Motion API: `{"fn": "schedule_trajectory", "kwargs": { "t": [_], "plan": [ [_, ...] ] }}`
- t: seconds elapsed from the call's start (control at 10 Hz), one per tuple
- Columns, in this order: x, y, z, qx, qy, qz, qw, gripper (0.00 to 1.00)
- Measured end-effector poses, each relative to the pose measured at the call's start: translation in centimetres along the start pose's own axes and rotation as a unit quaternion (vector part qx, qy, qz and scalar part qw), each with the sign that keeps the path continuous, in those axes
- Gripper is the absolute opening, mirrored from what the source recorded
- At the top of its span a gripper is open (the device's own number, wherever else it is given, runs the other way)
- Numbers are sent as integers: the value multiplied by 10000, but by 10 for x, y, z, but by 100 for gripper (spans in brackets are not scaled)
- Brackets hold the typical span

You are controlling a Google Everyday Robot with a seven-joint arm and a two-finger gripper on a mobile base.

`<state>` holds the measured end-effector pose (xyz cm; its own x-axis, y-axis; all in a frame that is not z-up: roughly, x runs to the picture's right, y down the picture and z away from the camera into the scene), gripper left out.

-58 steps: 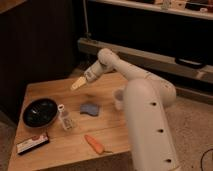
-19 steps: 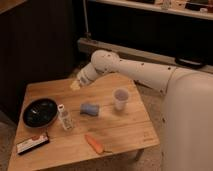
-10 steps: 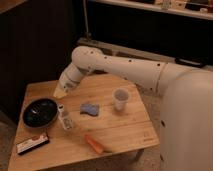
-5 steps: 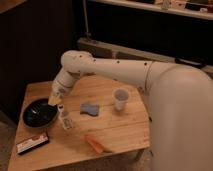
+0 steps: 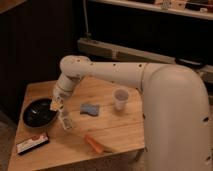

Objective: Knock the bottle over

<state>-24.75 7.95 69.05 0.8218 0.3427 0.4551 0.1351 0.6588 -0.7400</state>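
Observation:
The small clear bottle (image 5: 65,120) with a white cap stands upright on the wooden table (image 5: 115,135), left of centre. My gripper (image 5: 56,104) hangs just above and slightly left of the bottle's top, at the end of the white arm (image 5: 107,70) that reaches in from the right. The gripper's tip partly overlaps the black bowl's edge in the view.
A black bowl (image 5: 38,112) sits left of the bottle. A blue sponge (image 5: 90,109) and a translucent whitish cup (image 5: 120,99) lie to the right. An orange carrot (image 5: 94,143) lies near the front edge. A flat snack bar (image 5: 33,143) lies at the front left.
My arm has swung left and up across the table; the gripper went from above the sponge to just over the bottle. The bottle still stands.

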Motion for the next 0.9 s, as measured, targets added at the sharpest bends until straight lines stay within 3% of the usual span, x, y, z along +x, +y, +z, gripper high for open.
{"fn": "schedule_trajectory", "kwargs": {
  "t": [0.2, 0.6, 0.8, 0.9],
  "plan": [
    [19, 1, -14, 74, -104, 180, 9998, 0],
    [62, 5, -72, 619, -498, 509, 9955, 0],
    [71, 1, -87, 755, -755, 686, 9919, 2],
    [70, 1, -87, 751, -768, 685, 9918, 7]
  ]
}}
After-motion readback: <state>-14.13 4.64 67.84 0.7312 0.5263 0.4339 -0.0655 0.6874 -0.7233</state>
